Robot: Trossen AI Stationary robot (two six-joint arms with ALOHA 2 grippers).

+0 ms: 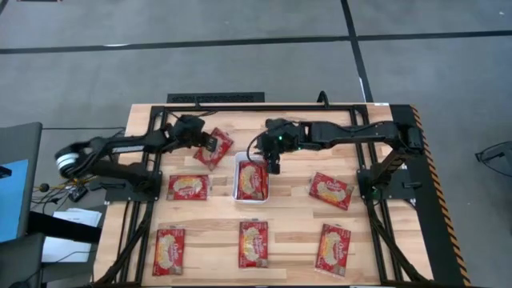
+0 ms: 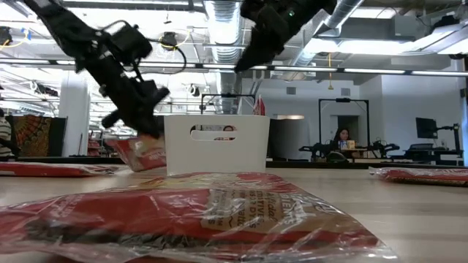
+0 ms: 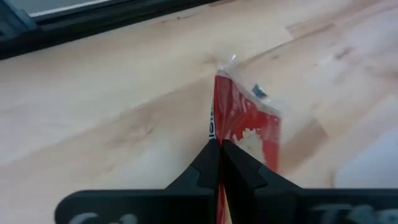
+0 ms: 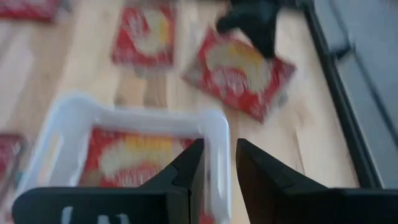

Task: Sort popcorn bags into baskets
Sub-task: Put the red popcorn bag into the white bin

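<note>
Left gripper [image 3: 219,149] pinches a crinkly red bag [image 3: 245,121].
Right gripper [image 4: 217,158], jaws apart, hangs over the white bin [image 4: 214,134].

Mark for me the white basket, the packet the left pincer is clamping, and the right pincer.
white basket [image 1: 238,194]: high view, on its bare left wall.
clamped popcorn packet [image 3: 245,118]: left wrist view, on its red face.
right pincer [image 4: 219,163]: right wrist view, midway between fingertips, above the basket rim.

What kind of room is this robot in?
It looks like a big robotics lab or workshop. Bare ceiling pipes run overhead, a person sits at a far desk, and the wooden table stands in a black frame.
</note>
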